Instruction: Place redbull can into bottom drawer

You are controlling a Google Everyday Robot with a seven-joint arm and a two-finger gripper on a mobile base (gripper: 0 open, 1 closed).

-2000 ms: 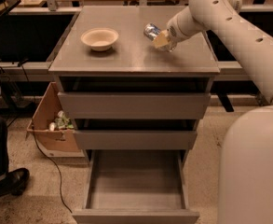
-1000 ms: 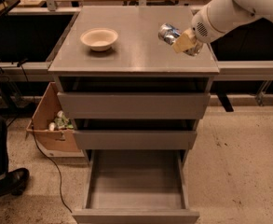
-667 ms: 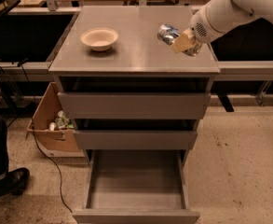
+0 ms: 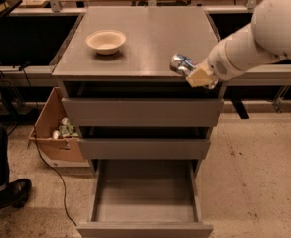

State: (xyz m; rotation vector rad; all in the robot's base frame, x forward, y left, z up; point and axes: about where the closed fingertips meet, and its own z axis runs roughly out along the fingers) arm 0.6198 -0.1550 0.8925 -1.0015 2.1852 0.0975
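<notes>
- Grey metal makes up the cabinet (image 4: 144, 128), whose flat top serves as the counter (image 4: 150, 31).
- The bottom drawer (image 4: 145, 229) is pulled well out towards the camera. Its tray is a wide rectangle, and nothing shows inside it.
- The two upper drawers (image 4: 142, 112) are out only slightly, with a dark gap above each front. What they hold cannot be seen.
- A cream bowl (image 4: 106, 40) stands upright on the left part of the counter, and its inside looks bare.
- A cardboard box (image 4: 55, 138) sits on the floor left of the cabinet, with small greenish and white items in it.
- The tool (image 4: 193, 73), at the end of a white arm (image 4: 254, 43) reaching in from the right, is clamped on the can (image 4: 181, 63).
- The can is in the air at the front right edge of the counter, above the top drawer's front and high over the open bottom drawer.
- The can lies tilted, not upright. Its long axis runs from the tool at lower right up to the left, and its shiny round end faces left.
</notes>
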